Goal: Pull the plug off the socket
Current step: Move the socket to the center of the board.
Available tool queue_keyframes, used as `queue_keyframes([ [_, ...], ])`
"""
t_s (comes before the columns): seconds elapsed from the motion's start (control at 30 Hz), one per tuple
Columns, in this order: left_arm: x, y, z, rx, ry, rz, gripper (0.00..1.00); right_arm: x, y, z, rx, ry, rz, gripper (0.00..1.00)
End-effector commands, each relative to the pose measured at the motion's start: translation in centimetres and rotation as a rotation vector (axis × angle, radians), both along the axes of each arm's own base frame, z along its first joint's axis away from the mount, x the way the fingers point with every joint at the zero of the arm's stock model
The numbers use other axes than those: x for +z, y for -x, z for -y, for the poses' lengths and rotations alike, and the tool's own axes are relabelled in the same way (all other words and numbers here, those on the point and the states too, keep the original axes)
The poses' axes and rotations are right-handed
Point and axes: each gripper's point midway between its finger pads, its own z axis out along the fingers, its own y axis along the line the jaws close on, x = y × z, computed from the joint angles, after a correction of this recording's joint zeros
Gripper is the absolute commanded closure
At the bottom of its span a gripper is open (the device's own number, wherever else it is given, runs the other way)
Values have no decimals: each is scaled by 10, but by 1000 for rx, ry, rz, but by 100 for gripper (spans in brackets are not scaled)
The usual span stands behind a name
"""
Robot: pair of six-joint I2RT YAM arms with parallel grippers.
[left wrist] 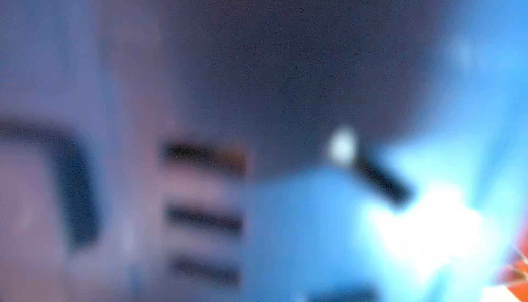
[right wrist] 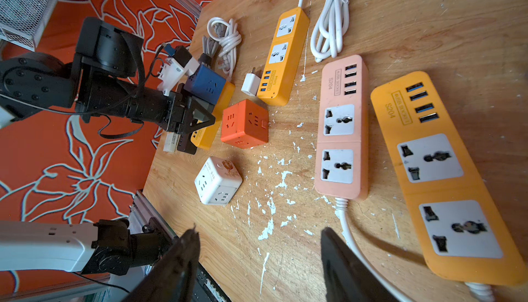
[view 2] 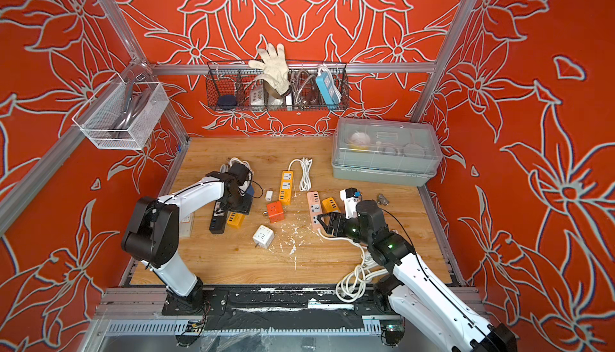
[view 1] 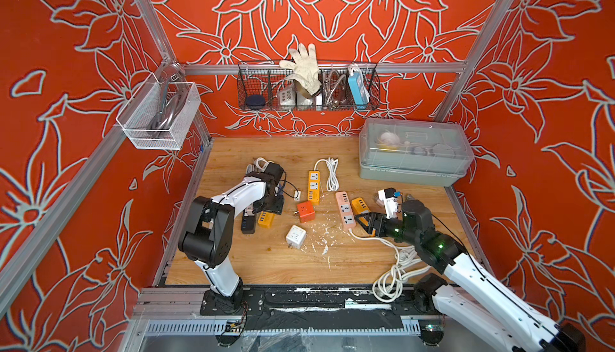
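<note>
A blue cube plug stands at the far end of a black socket strip and a yellow strip that lie side by side at the table's left. I cannot tell which strip it is plugged into. My left gripper reaches down right at the cube; whether its fingers touch it is hidden. The left wrist view is a close blur of blue plastic and a grey face with slots. My right gripper hovers open and empty over the yellow strip beside the pink strip.
An orange cube, a white cube, a small white charger, an orange strip and a yellow strip lie mid-table. A white cable coil trails by my right arm. A lidded grey box stands back right.
</note>
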Motion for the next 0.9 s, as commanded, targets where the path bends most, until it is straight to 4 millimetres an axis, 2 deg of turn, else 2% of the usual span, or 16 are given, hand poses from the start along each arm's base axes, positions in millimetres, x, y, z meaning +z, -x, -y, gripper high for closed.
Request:
queue_keyframes([
  [0.0, -3, 17, 5, 49, 64, -34, 36, 2, -5, -1, -13, -5, 15, 30],
  [0.17, 11, 20, 22, 124, 164, -18, 41, -1, -7, -3, -11, -5, 7, 30],
  [0.37, 17, 25, 45, 199, 211, -25, 55, -2, -7, -3, -12, -6, 3, 30],
  [0.57, 21, 31, 62, 231, 176, -35, 57, -6, -3, 0, -19, -3, -4, 30],
  [0.73, 24, 38, 91, 268, 203, -43, 59, -5, -1, 3, -27, -4, 1, 30],
  [0.8, 30, 36, 91, 250, 197, -16, 58, -5, 0, 4, -28, -3, 1, 30],
  [0.87, 41, 32, 77, 185, 119, 39, 55, -5, 2, 5, -26, 0, 0, 30],
])
